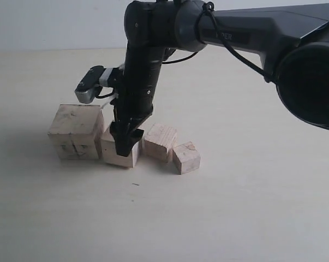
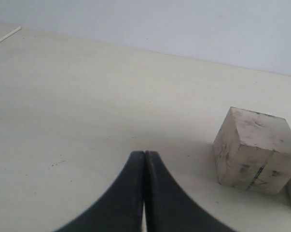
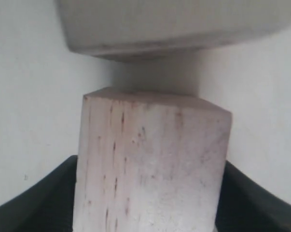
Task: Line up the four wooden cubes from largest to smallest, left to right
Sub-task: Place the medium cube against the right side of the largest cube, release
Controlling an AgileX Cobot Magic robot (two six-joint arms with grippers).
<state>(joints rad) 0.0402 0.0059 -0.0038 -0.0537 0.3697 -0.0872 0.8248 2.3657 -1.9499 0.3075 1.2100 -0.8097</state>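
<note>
Right pincer (image 1: 125, 146) seemingly clamps second-largest cube (image 1: 108, 152), resting on surface (image 1: 235, 218) at 3 o'clock of scuffed largest cube (image 1: 76, 131); light, stiff, grippy wood, hold flat opposite faces; left pincer (image 2: 144, 193) closed, empty.

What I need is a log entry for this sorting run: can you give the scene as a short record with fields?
surface: table
objects: four wooden cubes in a rough row
order, left to right in exterior view: largest cube, second cube, third cube, smallest cube
marks: dark scuffs on largest cube
right gripper: closed on second cube, a finger on each side
left gripper: shut, holding nothing
alignment: third cube and smallest cube sit turned, so the row is not straight
</note>
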